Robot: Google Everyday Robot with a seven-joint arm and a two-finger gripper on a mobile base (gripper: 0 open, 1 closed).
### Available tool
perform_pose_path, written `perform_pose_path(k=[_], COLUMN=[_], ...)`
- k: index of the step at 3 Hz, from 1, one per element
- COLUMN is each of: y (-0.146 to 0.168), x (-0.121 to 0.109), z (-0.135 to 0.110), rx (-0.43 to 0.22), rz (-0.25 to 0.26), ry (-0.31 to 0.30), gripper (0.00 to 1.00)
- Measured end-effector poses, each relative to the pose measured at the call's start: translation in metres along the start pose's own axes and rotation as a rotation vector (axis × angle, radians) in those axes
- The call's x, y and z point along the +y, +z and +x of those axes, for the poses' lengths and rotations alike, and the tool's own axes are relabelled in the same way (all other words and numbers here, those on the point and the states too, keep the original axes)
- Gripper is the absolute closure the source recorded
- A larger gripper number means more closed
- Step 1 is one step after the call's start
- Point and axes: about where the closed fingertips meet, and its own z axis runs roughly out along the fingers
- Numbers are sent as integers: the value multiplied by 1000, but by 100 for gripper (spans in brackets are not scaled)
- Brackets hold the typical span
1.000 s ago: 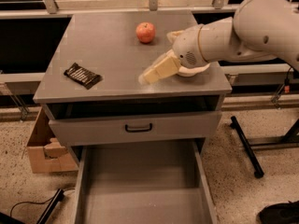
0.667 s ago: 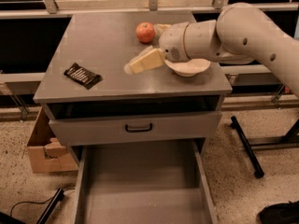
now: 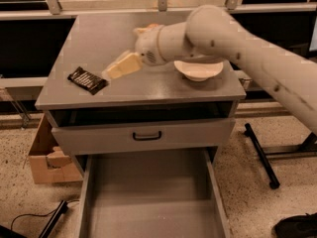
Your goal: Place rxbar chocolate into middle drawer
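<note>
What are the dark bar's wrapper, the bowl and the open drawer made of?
The rxbar chocolate, just left of the gripper on the cabinet top: probably thin plastic film, dark with white print. The bowl: smooth white, ceramic or plastic. The middle drawer: matte grey, painted metal or board.

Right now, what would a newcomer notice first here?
The big white arm reaches from the right across the grey cabinet top, its gripper close beside the rxbar chocolate near the left front edge. Below, the middle drawer stands pulled open.
</note>
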Motion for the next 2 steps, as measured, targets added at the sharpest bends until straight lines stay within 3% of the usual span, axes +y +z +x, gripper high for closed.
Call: perform_pose_path(k=[2], y=[60], x=[11], z=[12], rx=[290], rz=[-30], ry=[3], gripper=[0])
